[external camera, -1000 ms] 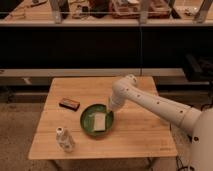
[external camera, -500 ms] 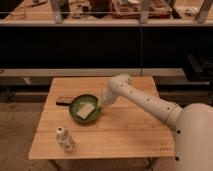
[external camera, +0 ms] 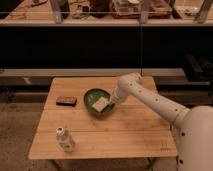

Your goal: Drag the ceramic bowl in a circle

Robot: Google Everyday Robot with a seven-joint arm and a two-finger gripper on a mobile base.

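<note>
The bench (external camera: 125, 135) is pale, matt wood with visible plank seams. The ceramic bowl (external camera: 92, 96) is glossy green glaze with a bright sheen inside. The gripper (external camera: 112, 102), at the bowl's right rim, and its arm (external camera: 155, 103) look like smooth white plastic; the small bottle (external camera: 65, 140) is perhaps plastic too.

upright green ceramic bowl (external camera: 94, 98), claw (external camera: 112, 103) on rim

Green, white and honey-brown.
The ceramic bowl (external camera: 92, 100) is glossy green, darker at the rim; the white gripper (external camera: 111, 103) sits at its right edge; plank-lined tan table (external camera: 120, 136), dark block (external camera: 65, 101), white bottle (external camera: 65, 140).
</note>
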